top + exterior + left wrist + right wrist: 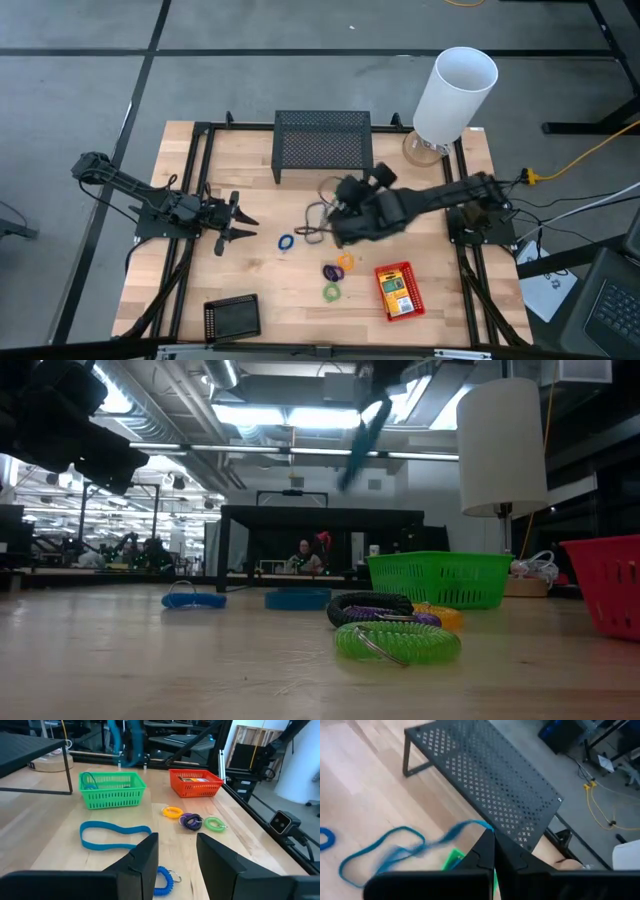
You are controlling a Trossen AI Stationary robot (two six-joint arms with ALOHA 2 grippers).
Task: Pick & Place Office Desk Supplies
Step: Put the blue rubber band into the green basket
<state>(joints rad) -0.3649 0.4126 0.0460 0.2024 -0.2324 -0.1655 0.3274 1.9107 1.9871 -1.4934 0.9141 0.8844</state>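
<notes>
Wooden table (250,270), three baskets (red, green, black), perhaps two bands.

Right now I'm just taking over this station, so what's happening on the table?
The right end effector is shut on a thin blue band loop, holding it above the green basket near the black mesh stand. The left end effector waits open over the table's left side. Another blue band and coil rings lie on the wood; the red basket holds a yellow-and-green pack.
</notes>
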